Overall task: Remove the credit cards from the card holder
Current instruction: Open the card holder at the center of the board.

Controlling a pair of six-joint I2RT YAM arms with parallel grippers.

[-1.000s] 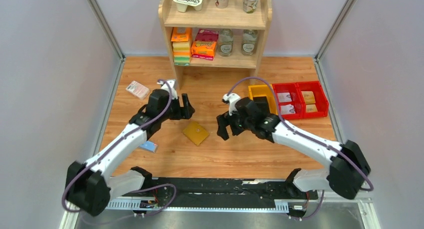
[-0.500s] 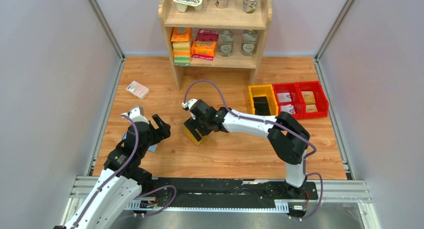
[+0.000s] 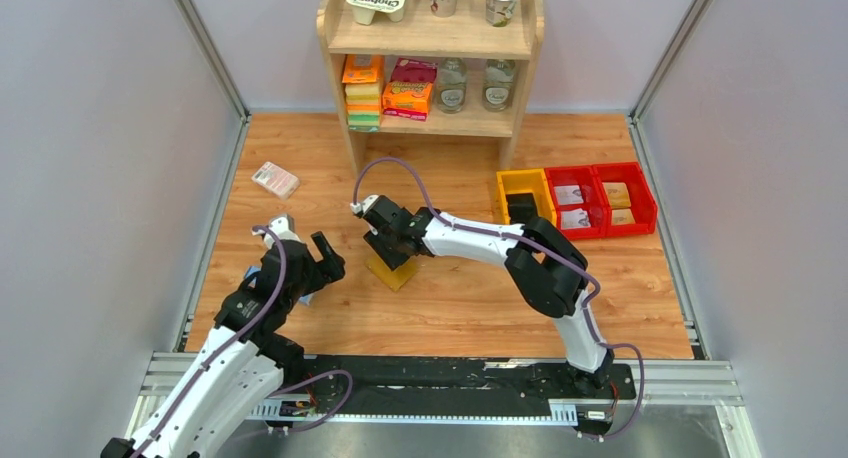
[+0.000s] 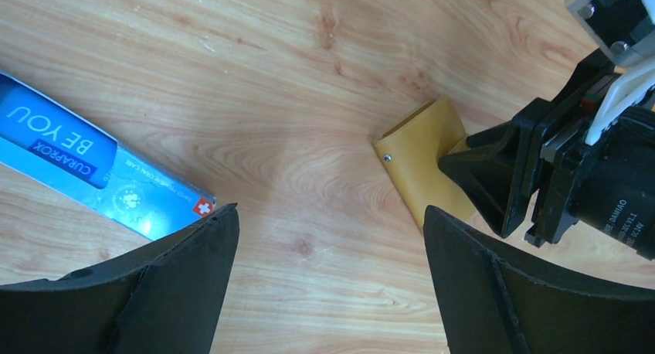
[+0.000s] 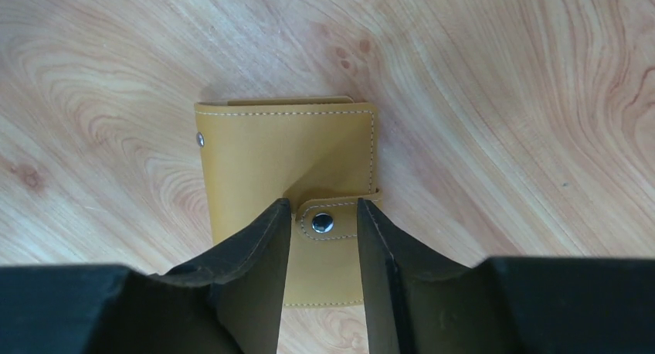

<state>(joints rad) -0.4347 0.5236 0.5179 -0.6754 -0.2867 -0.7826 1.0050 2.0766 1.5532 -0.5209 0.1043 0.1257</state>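
The card holder [image 3: 392, 272] is a tan-yellow folded wallet lying flat and closed on the wooden table. It also shows in the right wrist view [image 5: 286, 157] and the left wrist view [image 4: 421, 157]. My right gripper [image 3: 390, 250] is right over it, with its tips down at the wallet. In the right wrist view the right gripper [image 5: 323, 215] has its jaws a narrow gap apart, and the snap tab [image 5: 324, 224] shows between them. My left gripper [image 3: 326, 259] hangs wide open and empty over bare wood left of the wallet [image 4: 330, 209]. No cards are visible.
A blue rectangular bar [image 4: 93, 176] lies by my left gripper's left finger. A pink-white packet [image 3: 275, 179] lies at the far left. A wooden shelf [image 3: 430, 38] with goods stands at the back. A yellow bin [image 3: 522, 193] and red bins [image 3: 600, 198] sit at the right.
My right arm swung left from the table's middle right and came down over the card holder. My left arm drew back toward the near left, its gripper still open.
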